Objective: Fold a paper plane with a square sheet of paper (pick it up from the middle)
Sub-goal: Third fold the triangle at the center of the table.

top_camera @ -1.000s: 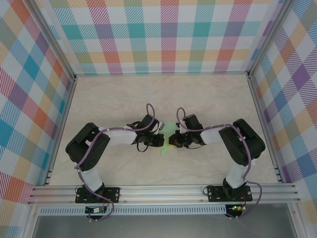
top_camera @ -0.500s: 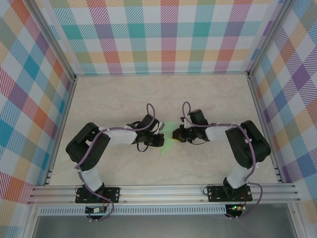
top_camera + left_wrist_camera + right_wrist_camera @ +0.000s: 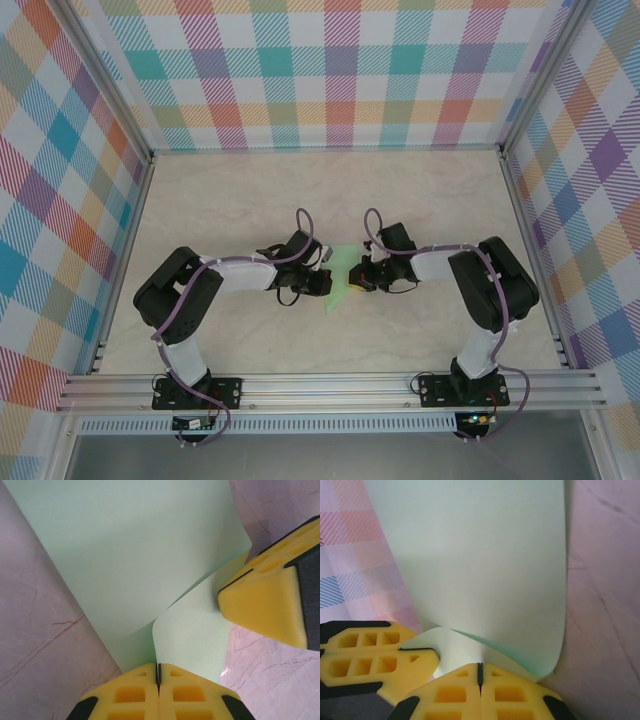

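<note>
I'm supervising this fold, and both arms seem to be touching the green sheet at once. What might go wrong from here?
1. The left gripper and right gripper are both shut and touching the light green paper, close together; a rough move could tear it.
2. The sheet bows in a loose curl, not a crease, so the fold may land crooked.
3. The grippers sit very close and might collide.

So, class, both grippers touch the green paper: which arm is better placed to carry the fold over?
Left, probably: the left gripper holds the folded-over flap of the paper, while the right gripper presses along the fold.
</note>
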{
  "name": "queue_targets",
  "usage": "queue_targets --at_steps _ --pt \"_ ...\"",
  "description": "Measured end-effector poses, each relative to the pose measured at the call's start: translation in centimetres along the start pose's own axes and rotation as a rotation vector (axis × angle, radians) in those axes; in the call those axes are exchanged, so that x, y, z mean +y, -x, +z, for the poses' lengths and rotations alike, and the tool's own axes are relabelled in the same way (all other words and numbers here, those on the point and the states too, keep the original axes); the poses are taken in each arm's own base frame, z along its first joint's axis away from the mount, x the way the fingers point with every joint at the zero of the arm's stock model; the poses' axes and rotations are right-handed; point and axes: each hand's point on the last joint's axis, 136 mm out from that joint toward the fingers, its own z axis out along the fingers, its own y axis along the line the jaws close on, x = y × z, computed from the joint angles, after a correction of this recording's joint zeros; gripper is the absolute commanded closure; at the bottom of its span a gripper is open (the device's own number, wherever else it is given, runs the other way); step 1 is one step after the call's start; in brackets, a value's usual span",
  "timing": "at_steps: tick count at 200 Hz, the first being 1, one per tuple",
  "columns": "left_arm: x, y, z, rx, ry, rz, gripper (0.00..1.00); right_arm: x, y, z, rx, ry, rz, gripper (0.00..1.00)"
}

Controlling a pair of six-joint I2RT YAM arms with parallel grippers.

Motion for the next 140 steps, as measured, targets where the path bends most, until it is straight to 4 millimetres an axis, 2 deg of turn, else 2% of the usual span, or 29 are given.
queue_targets --at_steps 32,61,103,140 --pt "0.0 0.0 0.0 0.000 0.000 0.000 0.99 1.0 1.8 -1.5 -0.040 0.026 0.000 0.96" --pt "0.0 0.0 0.0 0.000 0.000 0.000 0.99 1.5 2.8 -1.8 -0.061 0.036 -0.016 0.97" --pt "0.0 0.0 0.0 0.000 0.000 0.003 0.99 -0.9 2.5 -0.4 -0.035 -0.019 0.023 0.97" --pt "0.0 0.0 0.0 0.000 0.000 0.003 0.99 -1.0 2.5 -0.3 -0.035 -0.018 0.020 0.96"
